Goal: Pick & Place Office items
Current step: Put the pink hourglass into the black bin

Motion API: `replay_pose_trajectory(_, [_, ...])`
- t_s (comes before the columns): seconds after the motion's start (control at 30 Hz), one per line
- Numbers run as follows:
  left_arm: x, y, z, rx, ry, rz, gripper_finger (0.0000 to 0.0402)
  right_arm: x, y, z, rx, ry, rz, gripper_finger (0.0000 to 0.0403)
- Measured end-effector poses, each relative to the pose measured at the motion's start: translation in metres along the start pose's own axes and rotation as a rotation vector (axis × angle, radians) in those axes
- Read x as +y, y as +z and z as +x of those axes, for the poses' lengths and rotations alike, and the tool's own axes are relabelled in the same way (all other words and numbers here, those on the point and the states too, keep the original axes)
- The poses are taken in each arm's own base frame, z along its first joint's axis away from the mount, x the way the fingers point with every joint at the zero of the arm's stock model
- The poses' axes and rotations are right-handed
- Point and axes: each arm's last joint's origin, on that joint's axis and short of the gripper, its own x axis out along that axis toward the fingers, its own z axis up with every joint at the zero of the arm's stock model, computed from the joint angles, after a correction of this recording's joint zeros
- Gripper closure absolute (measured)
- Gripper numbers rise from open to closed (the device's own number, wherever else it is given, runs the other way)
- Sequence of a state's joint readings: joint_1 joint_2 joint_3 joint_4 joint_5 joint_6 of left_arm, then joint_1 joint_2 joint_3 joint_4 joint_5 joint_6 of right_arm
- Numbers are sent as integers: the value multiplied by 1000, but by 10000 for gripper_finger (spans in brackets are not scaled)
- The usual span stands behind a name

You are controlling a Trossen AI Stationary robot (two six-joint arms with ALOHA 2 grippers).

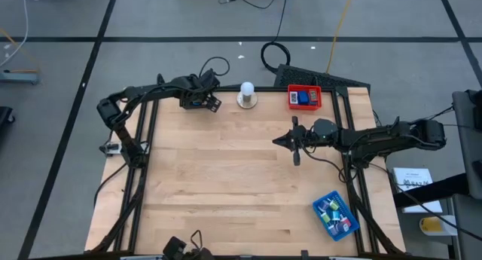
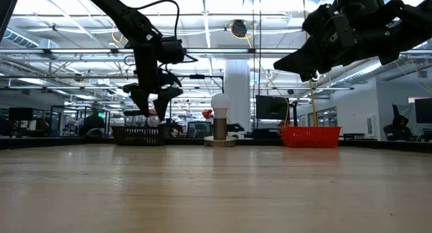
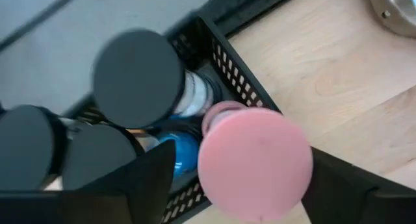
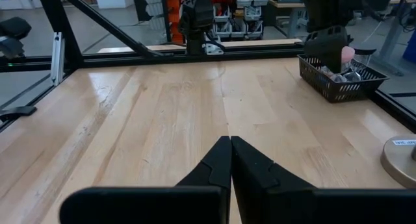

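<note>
Pale wood formed the table (image 1: 226, 177), which carried three trays: one black tray (image 2: 140, 134) at the far left corner, one red tray (image 1: 304, 97) at the far right, and one blue tray (image 1: 335, 215) near the front right edge. One white knob (image 1: 246, 95) on a round base stood between the black and red trays. The left gripper (image 2: 152, 109) hung just above the black tray with its two fingers spread apart, and its wrist view showed one pink cylinder (image 3: 253, 162) between them, over the tray's mesh wall; whether the fingers touched it could not be told. In the same tray stood three black-capped cylinders (image 3: 138, 78) and one blue item (image 3: 182, 149). The red tray held one blue item, a white one and at least one more too small to tell; the blue tray held a cluster of small pieces too small to count. The right gripper (image 4: 230, 160) hovered high over the table's right middle, its two fingers pressed together and holding nothing.
</note>
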State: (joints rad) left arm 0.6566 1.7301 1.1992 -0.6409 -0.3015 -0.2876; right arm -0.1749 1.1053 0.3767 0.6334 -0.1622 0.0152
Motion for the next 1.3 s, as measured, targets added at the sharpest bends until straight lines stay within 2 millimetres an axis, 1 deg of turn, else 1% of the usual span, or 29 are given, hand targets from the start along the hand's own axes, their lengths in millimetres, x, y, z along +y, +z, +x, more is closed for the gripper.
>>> replay_pose_trajectory(0.1, [0, 0, -6, -18, 12, 13, 93, 0, 0, 0, 0, 0, 0, 403])
replay_pose_trajectory(0.23, [2, 1, -12, -34, 11, 21, 92, 0, 0, 0, 0, 0, 0, 403])
replay_pose_trajectory(0.37, [2, 1, -17, -52, 28, 21, 108, 0, 0, 0, -3, 0, -1, 403])
replay_pose_trajectory(0.63, [2, 3, -35, -125, 50, 35, 141, 0, 1, 0, -6, 0, -1, 403])
replay_pose_trajectory(0.83, [1, 11, -43, -156, 40, 26, 158, 0, 1, 0, -6, 0, -1, 403])
replay_pose_trajectory(0.93, [-1, 13, -46, -167, 34, 48, 169, 0, 1, 0, -6, 0, -1, 403])
replay_pose_trajectory(1.0, [-5, 13, -48, -168, 29, 70, 182, 0, 1, 0, -6, 0, -1, 403])
replay_pose_trajectory(1.1, [-9, 7, -57, -159, 25, 122, 211, 0, 1, 0, -6, 0, -1, 403])
replay_pose_trajectory(1.17, [-12, 2, -66, -152, 22, 150, 239, 0, 1, 0, -6, 0, -1, 403])
replay_pose_trajectory(1.3, [-16, -18, -88, -108, 19, 208, 304, 0, 0, 0, -5, 0, -1, 403])
